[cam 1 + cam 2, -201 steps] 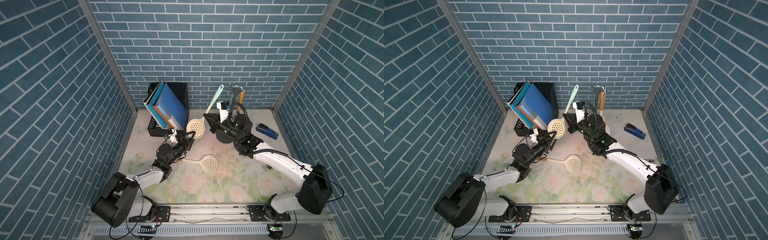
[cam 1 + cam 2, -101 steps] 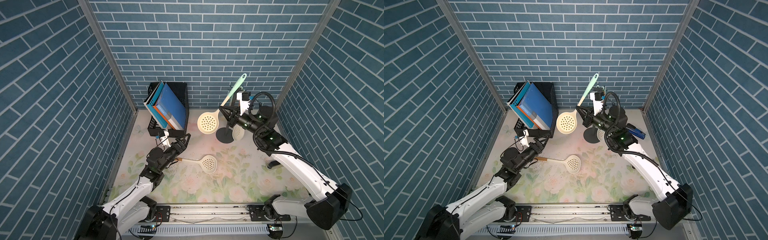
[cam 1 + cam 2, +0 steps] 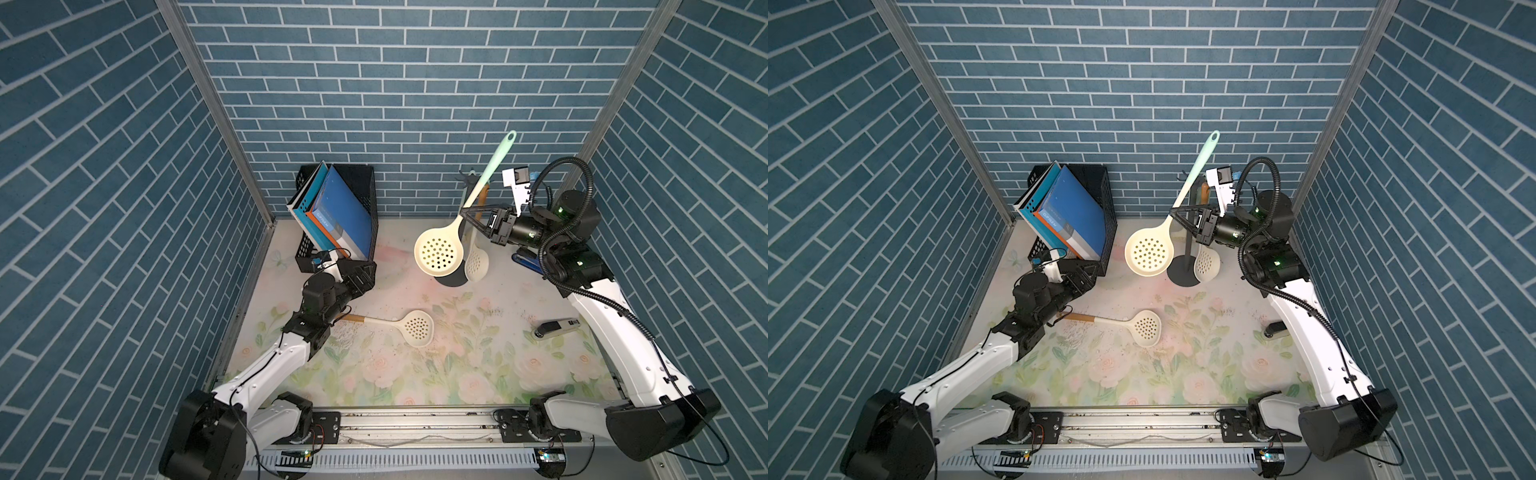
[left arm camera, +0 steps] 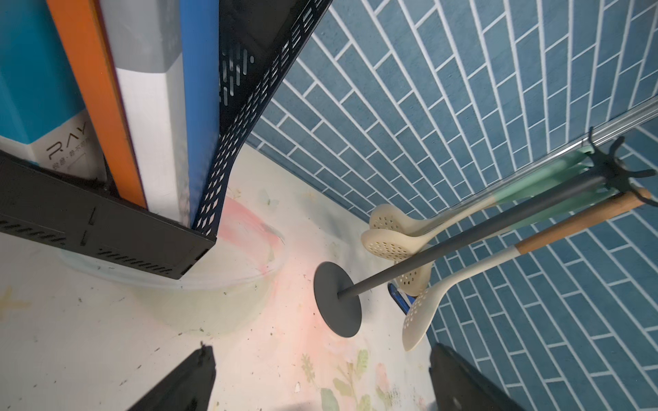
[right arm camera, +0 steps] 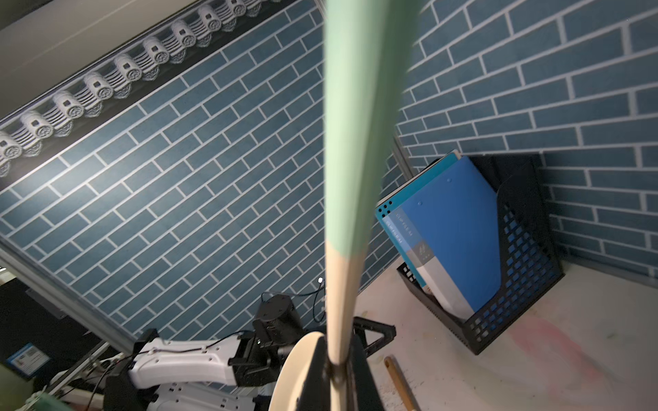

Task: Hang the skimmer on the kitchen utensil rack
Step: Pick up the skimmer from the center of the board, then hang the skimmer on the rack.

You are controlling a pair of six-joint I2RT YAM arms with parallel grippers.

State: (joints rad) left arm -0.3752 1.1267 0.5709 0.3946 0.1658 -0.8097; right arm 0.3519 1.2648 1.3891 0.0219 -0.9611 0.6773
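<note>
The skimmer [image 3: 439, 252] has a cream perforated head and a mint-green handle. It hangs tilted in the air in both top views, with my right gripper [image 3: 464, 215] shut on its neck. Its head [image 3: 1149, 252] is just left of the kitchen utensil rack [image 3: 1188, 245], a dark grey pole on a round base. The handle's tip rises above the rack's hook crown [image 3: 468, 181]. In the right wrist view the handle [image 5: 356, 142] runs up from the gripper [image 5: 338, 377]. My left gripper [image 3: 360, 275] stands open and empty by the file box, its fingers [image 4: 188, 380] wide apart.
A wooden-handled skimmer [image 3: 477, 262] hangs on the rack, and another one [image 3: 415, 328] lies on the floral mat. A black mesh file box [image 3: 361, 191] with folders stands at the back left. A blue stapler [image 3: 524, 259] and a grey stapler [image 3: 557, 326] lie at the right.
My right gripper has carried the skimmer up and to the right, to the rack. My left gripper has opened, let go and drawn back toward the file box.
</note>
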